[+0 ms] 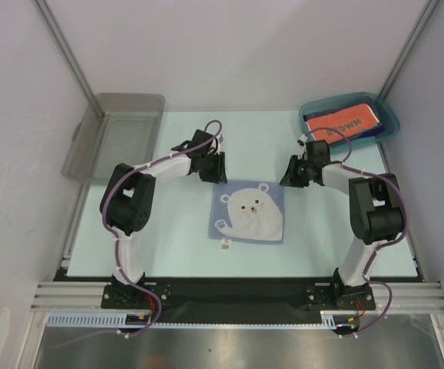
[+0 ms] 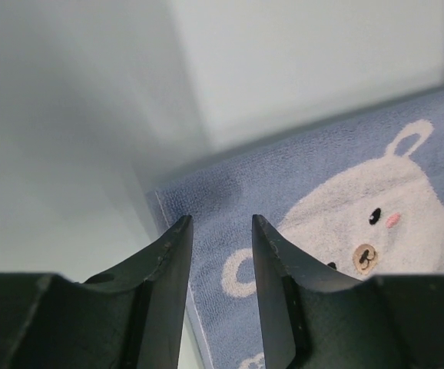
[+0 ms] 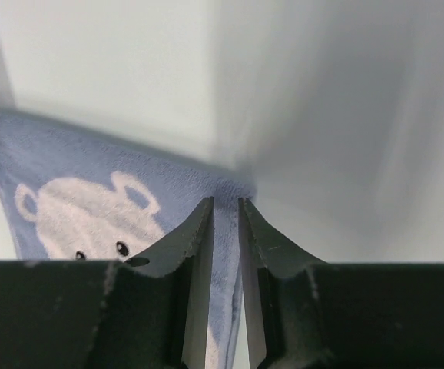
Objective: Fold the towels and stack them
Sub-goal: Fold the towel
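Observation:
A pale light-blue towel point(image 1: 246, 209) with a white bear print lies flat, unfolded, in the middle of the table. My left gripper point(image 1: 213, 171) is open just over the towel's far left corner point(image 2: 207, 192), its jaws point(image 2: 222, 223) apart and empty. My right gripper point(image 1: 293, 175) is at the far right corner; its jaws point(image 3: 226, 201) stand a narrow gap apart, with the towel's edge point(image 3: 226, 231) showing between them. An orange-red towel printed "BROWN" point(image 1: 341, 121) lies folded in the teal bin, on top of a dark cloth point(image 1: 369, 134).
The teal translucent bin point(image 1: 389, 121) stands at the far right corner of the table. A grey plastic bin point(image 1: 114, 134) stands at the far left. A small tag point(image 1: 225, 246) sticks out of the towel's near edge.

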### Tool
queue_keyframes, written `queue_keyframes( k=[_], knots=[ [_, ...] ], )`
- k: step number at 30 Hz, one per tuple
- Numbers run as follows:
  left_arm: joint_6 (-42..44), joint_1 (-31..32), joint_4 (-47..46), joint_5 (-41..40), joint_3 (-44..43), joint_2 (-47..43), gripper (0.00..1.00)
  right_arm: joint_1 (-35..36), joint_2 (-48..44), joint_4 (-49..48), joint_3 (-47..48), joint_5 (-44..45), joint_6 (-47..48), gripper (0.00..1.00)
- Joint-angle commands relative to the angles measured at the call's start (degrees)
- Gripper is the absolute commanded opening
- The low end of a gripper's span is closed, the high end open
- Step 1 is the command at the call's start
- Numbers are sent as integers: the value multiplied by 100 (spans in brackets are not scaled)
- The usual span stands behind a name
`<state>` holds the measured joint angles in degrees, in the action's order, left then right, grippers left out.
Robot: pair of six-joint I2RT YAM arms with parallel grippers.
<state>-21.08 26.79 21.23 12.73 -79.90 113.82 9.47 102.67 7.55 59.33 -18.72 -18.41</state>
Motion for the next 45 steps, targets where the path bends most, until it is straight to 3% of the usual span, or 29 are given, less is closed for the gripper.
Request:
queue_keyframes(
  k=[1,12,14,18,25,33,45],
  knots=[
    [-54,-94,-102,28,-184,255,42,-77,393,-61,254,-123,92,24],
    [130,-191,222,-69,-508,220,44,-113,553,316,685,123,689,24],
    [654,-200,546,-122,-886,44,47,-139,456,492,852,-218,1170,32],
    [1833,-323,1013,-61,-1501,-35,50,-297,534,958,1186,-1929,2355,44],
    [3021,-701,1436,1493,-1950,649,53,-613,1324,2020,2081,-2909,3394,55],
    [3611,-745,1612,1900,-1960,1274,51,-719,2106,3445,3066,-3138,4381,56],
    [3848,-745,1832,1663,-2135,1670,43,-693,2503,3622,3304,-2874,4575,42]
  ],
)
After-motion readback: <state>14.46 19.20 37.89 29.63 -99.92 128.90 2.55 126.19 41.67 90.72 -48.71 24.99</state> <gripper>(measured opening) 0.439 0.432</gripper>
